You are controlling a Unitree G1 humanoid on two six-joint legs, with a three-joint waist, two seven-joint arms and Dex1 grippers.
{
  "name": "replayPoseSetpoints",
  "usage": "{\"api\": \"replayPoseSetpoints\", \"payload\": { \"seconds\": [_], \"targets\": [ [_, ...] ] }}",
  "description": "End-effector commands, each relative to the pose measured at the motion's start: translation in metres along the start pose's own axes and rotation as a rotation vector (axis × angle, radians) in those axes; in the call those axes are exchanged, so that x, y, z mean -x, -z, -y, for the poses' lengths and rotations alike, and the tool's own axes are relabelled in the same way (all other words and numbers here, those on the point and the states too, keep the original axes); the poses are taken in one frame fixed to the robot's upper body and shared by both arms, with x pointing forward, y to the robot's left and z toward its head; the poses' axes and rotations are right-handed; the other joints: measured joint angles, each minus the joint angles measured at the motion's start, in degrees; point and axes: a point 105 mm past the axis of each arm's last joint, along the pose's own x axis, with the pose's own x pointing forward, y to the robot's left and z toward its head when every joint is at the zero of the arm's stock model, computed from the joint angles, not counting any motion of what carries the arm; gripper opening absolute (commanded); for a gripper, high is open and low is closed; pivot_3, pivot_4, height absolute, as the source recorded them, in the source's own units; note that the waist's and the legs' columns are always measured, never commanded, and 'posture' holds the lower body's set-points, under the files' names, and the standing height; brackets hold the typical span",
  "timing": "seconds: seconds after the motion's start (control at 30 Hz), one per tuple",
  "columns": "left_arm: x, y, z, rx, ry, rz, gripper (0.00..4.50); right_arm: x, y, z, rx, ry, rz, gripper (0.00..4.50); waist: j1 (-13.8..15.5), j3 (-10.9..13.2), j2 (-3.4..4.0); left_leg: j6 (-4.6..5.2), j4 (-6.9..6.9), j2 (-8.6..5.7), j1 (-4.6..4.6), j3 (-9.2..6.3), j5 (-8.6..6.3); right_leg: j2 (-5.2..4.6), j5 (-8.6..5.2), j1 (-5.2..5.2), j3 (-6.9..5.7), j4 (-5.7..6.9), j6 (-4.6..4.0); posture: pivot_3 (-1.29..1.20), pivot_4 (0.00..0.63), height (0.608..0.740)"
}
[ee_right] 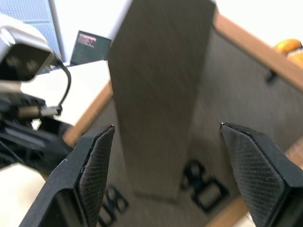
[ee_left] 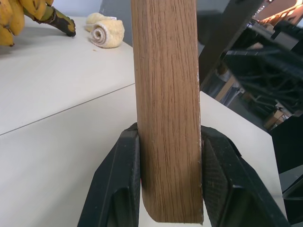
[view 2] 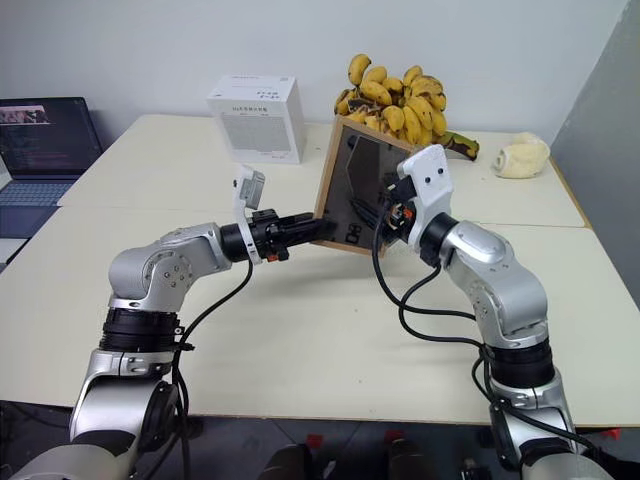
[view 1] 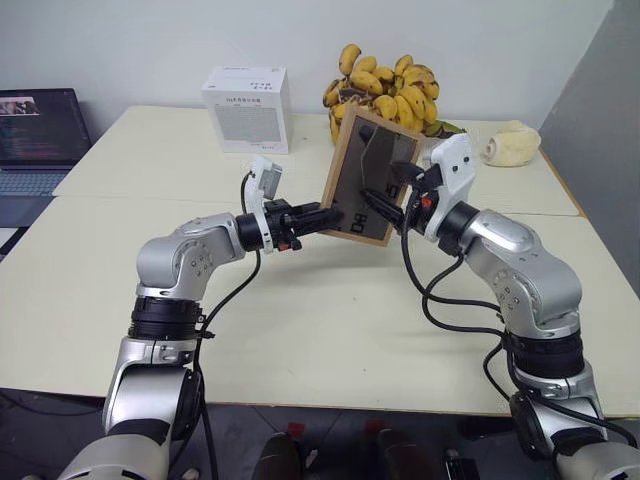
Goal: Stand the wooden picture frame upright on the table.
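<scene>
Gripped by the left gripper [view 1: 325, 218] at its lower left edge, the wooden picture frame [view 1: 368, 178] is held tilted in the air above the worktop [view 1: 330, 330], its dark back panel turned toward the robot, while the right gripper [view 1: 392, 200] is spread wide at that back, a finger seen on either side of the stand [ee_right: 158, 101] and closed on nothing. The largest risk is judged to be a drop: the frame is carried by one edge alone, so a slip of the wood between the left fingers [ee_left: 118, 184] would let it swing down or fall flat onto the worktop. Next, the stand could be strained or left folded if it is pulled at a bad angle by the right gripper, and the frame would then not be propped when it is set down. A lesser hazard lies behind: the bananas [view 1: 385, 90] and the white box [view 1: 247, 108] are near, and could be knocked by a tilted frame being swung. Least, a lean too steep at release could tip the frame over.
</scene>
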Motion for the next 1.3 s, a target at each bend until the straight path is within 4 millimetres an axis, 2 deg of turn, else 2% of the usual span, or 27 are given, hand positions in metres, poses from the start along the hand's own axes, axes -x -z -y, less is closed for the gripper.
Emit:
{"api": "replayPoseSetpoints", "payload": {
  "seconds": [0.03, 0.17, 0.37, 0.5, 0.73, 0.93, 1.03, 1.17, 1.3],
  "targets": [
    [-0.003, -0.014, 0.005, -0.043, 0.022, 0.052, 1.32, 0.000, -0.025, -0.012, 0.027, -0.025, 0.083, 3.77, 0.0, 0.0, 0.00, 0.00, 0.00, 0.00, 0.00, 0.00, 0.00, 0.00, 0.00, 0.00, 0.00, 0.00, 0.00, 0.00, 0.150, 0.740],
    [-0.005, -0.011, -0.009, -0.042, -0.016, 0.040, 1.32, 0.005, -0.031, -0.014, 0.013, -0.015, 0.102, 3.77, 0.0, 0.0, 0.00, 0.00, 0.00, 0.00, 0.00, 0.00, 0.00, 0.00, 0.00, 0.00, -0.01, 0.00, 0.00, 0.00, 0.150, 0.740],
    [-0.007, -0.017, -0.024, -0.046, -0.055, 0.052, 1.32, 0.013, -0.027, -0.009, 0.003, 0.022, 0.085, 3.77, 0.0, 0.0, 0.00, 0.00, 0.02, -0.01, 0.00, -0.02, 0.00, 0.00, 0.00, 0.00, -0.01, 0.01, 0.00, 0.00, 0.150, 0.740],
    [-0.009, -0.023, -0.020, -0.052, -0.030, 0.062, 1.32, 0.012, -0.021, -0.006, 0.010, 0.030, 0.063, 3.77, 0.0, 0.0, 0.00, 0.01, 0.01, -0.01, -0.02, -0.01, 0.00, 0.00, 0.00, -0.01, -0.01, 0.00, 0.00, 0.00, 0.150, 0.740],
    [-0.008, -0.019, -0.013, -0.057, -0.006, 0.050, 1.32, 0.011, -0.011, -0.003, 0.064, 0.019, 0.019, 3.77, 0.0, 0.0, 0.00, 0.01, 0.01, -0.01, -0.02, -0.01, 0.00, 0.00, 0.00, -0.01, -0.01, 0.01, 0.00, 0.00, 0.150, 0.740],
    [0.002, -0.009, -0.006, -0.037, -0.004, 0.005, 1.32, 0.022, 0.003, 0.022, 0.248, 0.048, -0.081, 3.77, 0.0, 0.0, 0.00, 0.01, 0.01, -0.02, -0.02, -0.01, 0.00, -0.01, 0.00, 0.00, 0.00, -0.01, 0.00, 0.00, 0.150, 0.740],
    [0.008, 0.002, -0.006, -0.012, -0.046, -0.040, 1.32, 0.034, 0.004, 0.038, 0.355, 0.053, -0.127, 3.77, 0.0, 0.0, 0.00, 0.01, 0.01, -0.01, -0.02, -0.01, 0.00, 0.00, 0.00, 0.00, 0.00, -0.01, 0.00, 0.00, 0.150, 0.740],
    [0.021, 0.016, -0.001, 0.051, -0.074, -0.110, 1.32, 0.053, 0.014, 0.056, 0.610, 0.045, -0.206, 3.77, 0.0, 0.0, 0.00, 0.01, 0.03, -0.01, -0.01, -0.01, 0.00, -0.01, -0.01, 0.01, 0.00, -0.01, 0.01, 0.00, 0.150, 0.740],
    [0.036, 0.020, 0.011, 0.146, -0.080, -0.164, 1.32, 0.061, 0.027, 0.058, 0.871, 0.020, -0.207, 3.77, 0.0, 0.0, -0.01, 0.01, 0.03, -0.01, -0.01, 0.00, -0.01, 0.00, -0.01, 0.02, 0.01, -0.04, 0.02, 0.00, 0.150, 0.740]
  ]
}}
